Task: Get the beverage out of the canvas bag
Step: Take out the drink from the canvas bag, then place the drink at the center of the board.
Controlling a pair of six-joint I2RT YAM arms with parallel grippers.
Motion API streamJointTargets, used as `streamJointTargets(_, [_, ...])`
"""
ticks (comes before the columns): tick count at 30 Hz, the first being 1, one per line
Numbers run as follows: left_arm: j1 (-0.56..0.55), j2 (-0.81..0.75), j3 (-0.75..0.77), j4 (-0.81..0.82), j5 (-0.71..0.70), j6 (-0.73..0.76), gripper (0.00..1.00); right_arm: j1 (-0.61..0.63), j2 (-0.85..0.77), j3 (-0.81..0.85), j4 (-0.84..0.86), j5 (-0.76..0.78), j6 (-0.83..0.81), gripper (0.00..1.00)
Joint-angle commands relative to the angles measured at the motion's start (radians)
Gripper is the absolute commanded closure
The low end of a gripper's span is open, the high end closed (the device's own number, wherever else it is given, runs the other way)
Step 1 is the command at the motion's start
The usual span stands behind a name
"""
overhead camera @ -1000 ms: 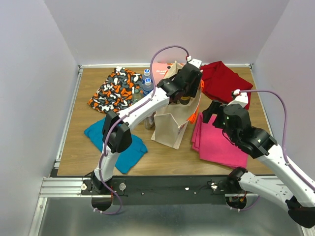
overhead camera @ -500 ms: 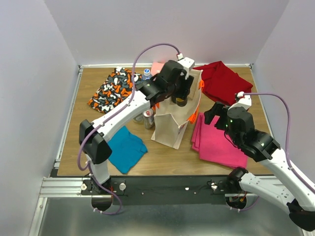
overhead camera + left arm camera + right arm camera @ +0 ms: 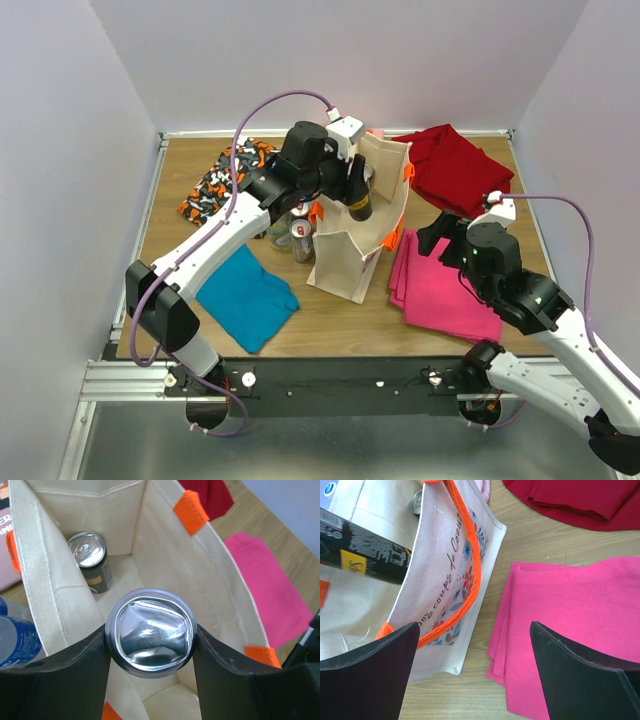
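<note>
The left fingers (image 3: 350, 188) clamp a dark can (image 3: 361, 208) over the mouth of the canvas bag (image 3: 340, 265). From the wrist, they pinch its rigid, slick sides near one shiny end. It is thin metal and likely dentable, so mid-body suits better. Beyond them a second can (image 3: 90, 560) stands inside the bag. The right fingers (image 3: 367, 662) gape empty beside it.

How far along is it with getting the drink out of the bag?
Partway. Done: the dark can is gripped between the left fingers and raised to the canvas bag's mouth. In hand: getting it clear of the rim. Left: setting it on the table. A second can stands inside the bag.
</note>
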Motion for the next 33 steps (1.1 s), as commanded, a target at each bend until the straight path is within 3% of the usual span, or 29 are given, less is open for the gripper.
streamJointTargets(1, [0.002, -0.096, 0.035, 0.114, 0.12, 0.023, 1.0, -0.001, -0.017, -0.024, -0.002, 0.013, 0.02, 0.0])
streamJointTargets(15, [0.005, -0.142, 0.149, -0.015, 0.177, 0.07, 1.0, -0.001, -0.023, -0.026, -0.007, 0.01, 0.02, 0.0])
streamJointTargets(33, [0.012, -0.274, 0.253, -0.125, -0.01, 0.078, 1.0, -0.001, -0.009, -0.029, 0.014, -0.003, 0.003, 0.0])
